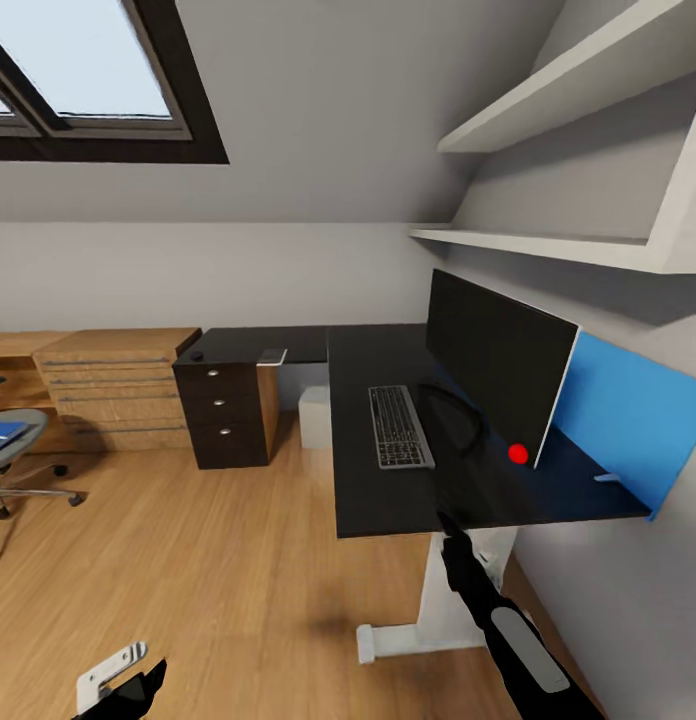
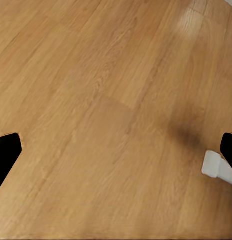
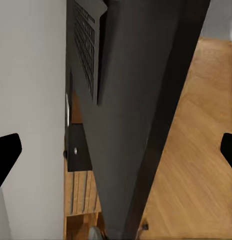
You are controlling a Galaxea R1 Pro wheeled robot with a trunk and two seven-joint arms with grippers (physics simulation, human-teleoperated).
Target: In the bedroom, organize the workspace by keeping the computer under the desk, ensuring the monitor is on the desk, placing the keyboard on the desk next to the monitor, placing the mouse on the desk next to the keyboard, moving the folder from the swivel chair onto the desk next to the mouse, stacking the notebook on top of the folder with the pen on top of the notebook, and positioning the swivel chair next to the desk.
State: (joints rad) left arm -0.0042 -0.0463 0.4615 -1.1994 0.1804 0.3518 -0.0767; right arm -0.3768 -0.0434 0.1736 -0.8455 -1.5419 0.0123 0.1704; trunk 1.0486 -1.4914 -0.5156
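Note:
The black desk (image 1: 373,500) carries the monitor (image 1: 498,375) along the right wall, with the keyboard (image 1: 400,427) beside its curved foot. On the desk's far left wing lie the small black mouse (image 1: 197,355) and a grey notebook (image 1: 272,355); I cannot make out the pen. The pale computer (image 1: 313,415) stands under the desk. At the left edge, the swivel chair (image 1: 13,470) holds the blue folder (image 1: 3,437). My right gripper (image 1: 448,525) (image 3: 116,155) is open just below the desk's front edge, facing the keyboard (image 3: 88,40). My left gripper (image 1: 128,685) (image 2: 116,150) hangs open over the floor.
A dark drawer unit (image 1: 223,415) with silver knobs stands under the desk's left wing, beside light wooden cabinets (image 1: 118,385). A blue wall panel (image 1: 628,420) and white shelves (image 1: 548,245) line the right wall. The desk's white leg (image 1: 428,610) is near my right arm. Wood floor (image 1: 218,560) spreads left.

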